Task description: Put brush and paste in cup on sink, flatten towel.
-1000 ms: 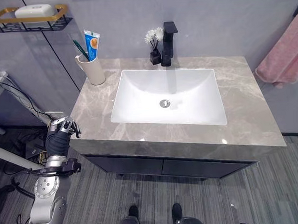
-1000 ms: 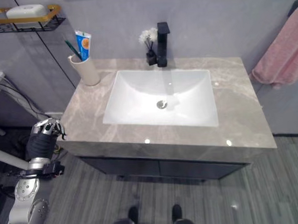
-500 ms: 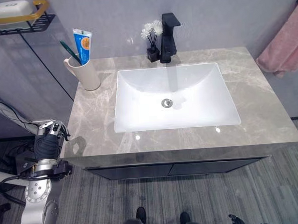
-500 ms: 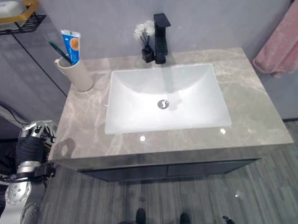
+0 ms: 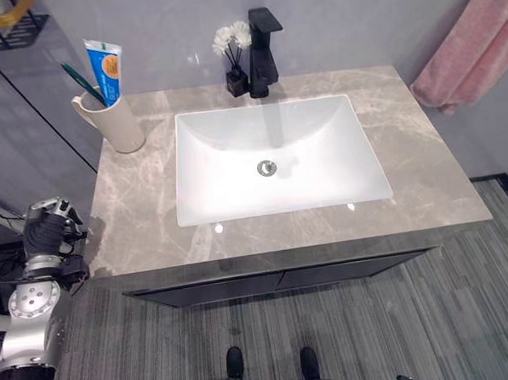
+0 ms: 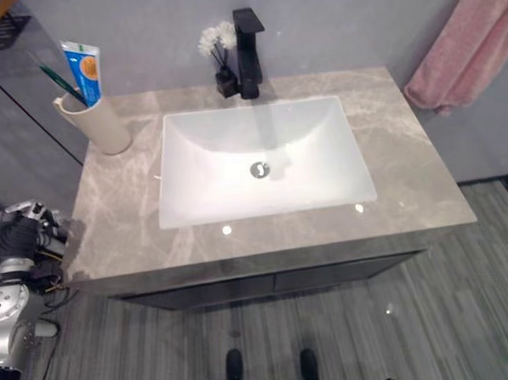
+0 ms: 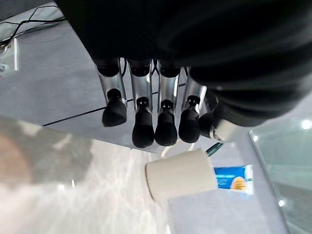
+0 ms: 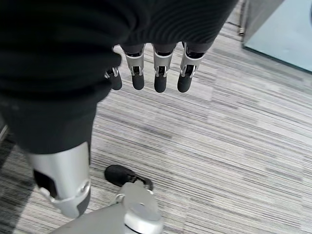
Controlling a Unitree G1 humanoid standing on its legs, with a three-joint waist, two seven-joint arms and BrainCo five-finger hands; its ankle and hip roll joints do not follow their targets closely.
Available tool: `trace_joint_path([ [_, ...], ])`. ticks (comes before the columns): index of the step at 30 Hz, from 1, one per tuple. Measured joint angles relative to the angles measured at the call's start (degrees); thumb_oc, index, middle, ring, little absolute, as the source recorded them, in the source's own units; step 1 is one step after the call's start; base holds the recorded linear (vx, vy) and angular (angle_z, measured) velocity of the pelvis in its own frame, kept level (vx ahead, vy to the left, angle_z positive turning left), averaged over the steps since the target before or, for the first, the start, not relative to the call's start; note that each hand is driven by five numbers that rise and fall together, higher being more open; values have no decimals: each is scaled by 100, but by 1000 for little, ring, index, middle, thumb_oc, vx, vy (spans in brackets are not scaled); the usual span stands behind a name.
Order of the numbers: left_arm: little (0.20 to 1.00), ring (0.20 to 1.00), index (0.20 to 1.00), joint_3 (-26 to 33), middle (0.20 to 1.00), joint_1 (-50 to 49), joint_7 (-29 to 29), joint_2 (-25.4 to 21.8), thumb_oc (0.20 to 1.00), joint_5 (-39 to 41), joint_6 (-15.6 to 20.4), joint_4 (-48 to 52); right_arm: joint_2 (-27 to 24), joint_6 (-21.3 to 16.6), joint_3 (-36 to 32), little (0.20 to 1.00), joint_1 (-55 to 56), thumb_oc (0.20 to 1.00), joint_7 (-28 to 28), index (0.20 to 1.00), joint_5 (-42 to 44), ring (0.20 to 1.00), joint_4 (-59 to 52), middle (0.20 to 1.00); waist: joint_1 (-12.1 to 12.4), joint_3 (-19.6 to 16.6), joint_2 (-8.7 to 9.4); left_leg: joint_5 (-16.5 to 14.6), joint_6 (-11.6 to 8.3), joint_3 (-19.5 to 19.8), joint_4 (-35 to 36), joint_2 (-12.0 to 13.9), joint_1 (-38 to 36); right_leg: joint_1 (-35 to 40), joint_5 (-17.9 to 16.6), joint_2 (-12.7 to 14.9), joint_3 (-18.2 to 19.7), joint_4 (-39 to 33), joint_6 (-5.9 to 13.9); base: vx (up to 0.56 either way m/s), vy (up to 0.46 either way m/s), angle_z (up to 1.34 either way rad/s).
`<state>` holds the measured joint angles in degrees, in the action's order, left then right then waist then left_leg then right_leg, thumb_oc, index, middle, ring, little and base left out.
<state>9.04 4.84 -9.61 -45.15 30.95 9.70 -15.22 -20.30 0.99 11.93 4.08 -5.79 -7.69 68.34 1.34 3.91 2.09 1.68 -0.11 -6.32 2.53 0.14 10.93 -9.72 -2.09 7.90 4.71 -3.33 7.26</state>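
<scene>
Since a second ago the head camera has swung, so the whole vanity sits slightly further left in view, while the left hand (image 5: 44, 225) has dropped from the counter's front left corner to hang beside the counter's left edge, clear of the stone. Its fingers (image 7: 142, 129) are curled closed in a row with nothing between them and the thumb. Beyond them the cream cup (image 5: 114, 122) stands upright on the back left corner of the grey marble counter (image 5: 423, 168), and it already holds the green toothbrush (image 5: 81, 82) and the blue toothpaste tube (image 5: 105, 70), both leaning out above the rim. To the right lies the white basin (image 5: 269, 159), set into the middle of the counter. Behind the basin's rear edge a small black vase of white flowers (image 5: 233, 59) stands just beside the black tap (image 5: 264, 51). Further right, past the counter's back right corner, the pink towel (image 5: 475, 46) hangs bunched against the wall. The right hand (image 8: 151, 73) hangs low over the striped grey floor (image 8: 234, 146), fingers straight and loose, holding nothing
</scene>
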Motion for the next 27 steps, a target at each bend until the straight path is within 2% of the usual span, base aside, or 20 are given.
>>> trace_joint_path([
  [3,200,200,200,-377,200,526,-71,-387,200,22,-15,-421,-9,-2,80,1000,-55,1000,3,1000,7,1000,-51,1000,-46,46,67,42,6,-77,-16,1,248,-260,-129,2,-8,-15,-20,-30,0,-13],
  [8,200,200,200,-822,200,1453,-202,-720,200,68,4,-981,-16,-5,242,1000,-98,1000,0,1000,20,1000,-190,1000,-160,270,202,115,14,-192,-46,-2,515,-559,-244,12,-2,-41,-54,-20,3,-8],
  [12,200,200,200,-1261,200,2272,-309,-1075,200,73,-30,-1655,-16,-10,437,1000,-209,1000,-2,1000,38,1000,-325,1000,-226,450,202,160,9,-204,-139,0,739,-704,-388,-8,12,-146,-26,-4,-2,-2],
  [17,200,200,200,-1565,200,2990,-318,-1117,200,237,-37,-2175,-30,-20,517,1000,-271,1000,-12,1000,145,1000,-477,1000,-230,622,208,138,24,-202,-239,1,835,-748,-438,-12,25,-145,10,0,0,0],
  [22,200,200,200,-2040,200,3735,-357,-1353,200,253,-104,-2677,-32,-76,614,1000,-366,1000,-26,1000,256,1000,-507,1000,-274,743,313,91,45,-238,-321,-33,943,-853,-471,26,88,-145,27,15,4,-4],
  [25,200,200,200,-2138,200,3869,-379,-1449,200,239,-126,-2736,-31,-79,628,1000,-402,1000,-27,1000,271,1000,-506,1000,-277,752,352,31,63,-317,-454,-24,1023,-906,-351,91,96,-164,10,28,-6,-9],
  [27,200,200,200,-2140,200,3866,-413,-1492,200,233,-160,-2702,-28,-78,642,1000,-418,1000,-25,1000,291,1000,-503,1000,-249,759,357,31,63,-363,-457,-23,1021,-928,-390,106,96,-151,11,34,-4,-12],
])
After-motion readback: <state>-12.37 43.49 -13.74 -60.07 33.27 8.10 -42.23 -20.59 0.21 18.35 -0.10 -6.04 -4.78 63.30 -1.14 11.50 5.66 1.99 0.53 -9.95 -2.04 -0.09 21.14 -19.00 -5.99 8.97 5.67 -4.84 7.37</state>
